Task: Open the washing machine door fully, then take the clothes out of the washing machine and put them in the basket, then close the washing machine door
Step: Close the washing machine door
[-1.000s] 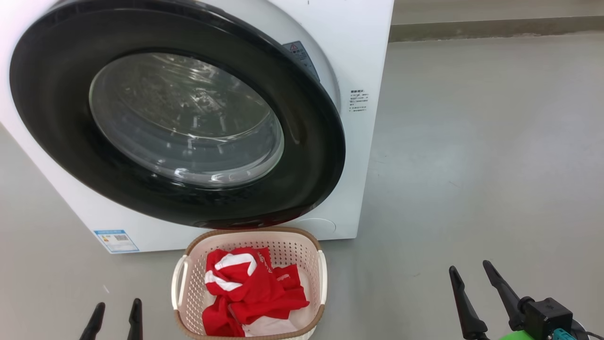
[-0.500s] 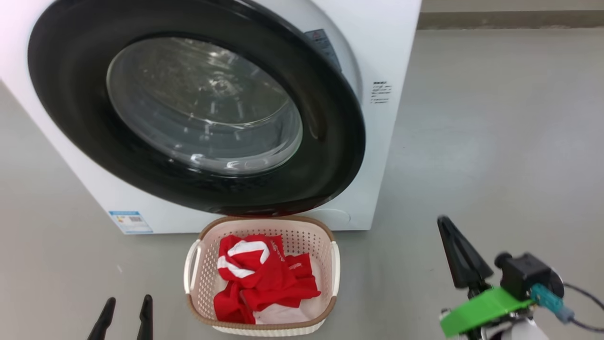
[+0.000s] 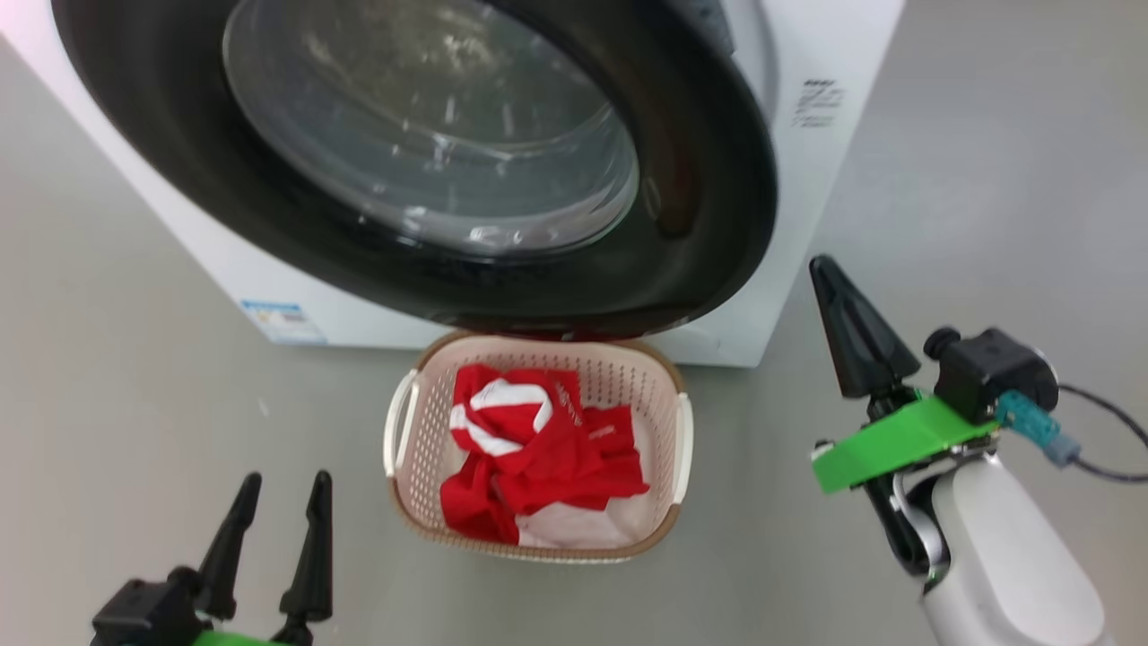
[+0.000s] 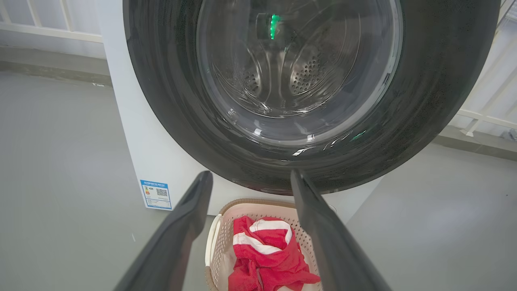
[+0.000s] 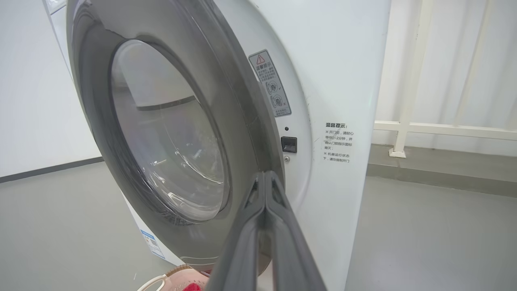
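Observation:
The glossy black washing machine door (image 3: 700, 179) stands slightly ajar over the white washing machine (image 3: 834, 179); a gap at its right edge shows the latch slot (image 5: 288, 144). Below it on the floor, the cream basket (image 3: 421, 449) holds the red and white clothes (image 3: 538, 458). My right gripper (image 3: 823, 267) is shut on nothing, its tip (image 5: 264, 174) up beside the door's lower right edge (image 5: 242, 105). My left gripper (image 3: 282, 480) is open and empty at the lower left, pointing at the door (image 4: 424, 101) above the basket (image 4: 218, 226).
Grey floor (image 3: 987, 179) spreads to the right and left of the machine. A blue sticker (image 3: 278, 321) marks the machine's lower front. A white railing (image 5: 424, 129) runs along the wall behind the machine's right side. A cable (image 3: 1103, 449) trails from my right wrist.
The head camera has tipped down and closer. My right gripper went from open to shut and rose toward the door's right edge. The left gripper stays open.

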Robot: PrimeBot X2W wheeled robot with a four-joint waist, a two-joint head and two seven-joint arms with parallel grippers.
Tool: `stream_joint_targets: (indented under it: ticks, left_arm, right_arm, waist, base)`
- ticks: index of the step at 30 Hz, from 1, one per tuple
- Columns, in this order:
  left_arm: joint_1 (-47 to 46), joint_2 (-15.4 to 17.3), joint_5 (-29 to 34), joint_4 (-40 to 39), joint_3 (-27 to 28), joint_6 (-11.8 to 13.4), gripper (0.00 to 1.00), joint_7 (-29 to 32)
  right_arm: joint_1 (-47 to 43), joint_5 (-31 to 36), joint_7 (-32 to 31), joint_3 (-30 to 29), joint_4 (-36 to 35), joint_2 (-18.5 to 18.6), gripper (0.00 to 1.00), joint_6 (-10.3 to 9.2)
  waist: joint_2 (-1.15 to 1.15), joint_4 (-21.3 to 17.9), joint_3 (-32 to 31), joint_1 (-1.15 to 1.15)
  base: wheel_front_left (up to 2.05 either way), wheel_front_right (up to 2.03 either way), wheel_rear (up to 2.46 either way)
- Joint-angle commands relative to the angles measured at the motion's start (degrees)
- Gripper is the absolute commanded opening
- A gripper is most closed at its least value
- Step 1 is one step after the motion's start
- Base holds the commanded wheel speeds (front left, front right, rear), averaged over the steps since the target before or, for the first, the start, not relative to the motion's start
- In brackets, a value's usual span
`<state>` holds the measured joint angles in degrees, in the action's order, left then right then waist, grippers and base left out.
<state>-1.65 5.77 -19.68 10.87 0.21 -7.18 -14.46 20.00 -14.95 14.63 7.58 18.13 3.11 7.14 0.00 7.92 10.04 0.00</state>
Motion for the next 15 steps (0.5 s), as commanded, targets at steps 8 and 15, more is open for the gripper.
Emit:
stream_joint_targets:
  ticks: [8, 15]
  left_arm:
    - [-5.82, -0.43, -1.37, -0.53, 0.19, -0.31, 1.0, -0.53]
    - [-7.96, -0.45, -2.15, -0.4, -0.29, -0.31, 1.0, -0.54]
  right_arm:
    - [7.58, 0.8, 0.37, 0.78, 1.31, -0.21, 0.0, 0.35]
    - [10.9, 1.18, 0.37, 0.79, 2.62, -0.02, 0.0, 0.35]
  waist:
    - [0.0, 5.61, 7.7, 0.0]
    - [0.0, 6.91, 9.97, 0.0]
  base:
    - [0.0, 0.0, 0.0]
    - [0.0, 0.0, 0.0]
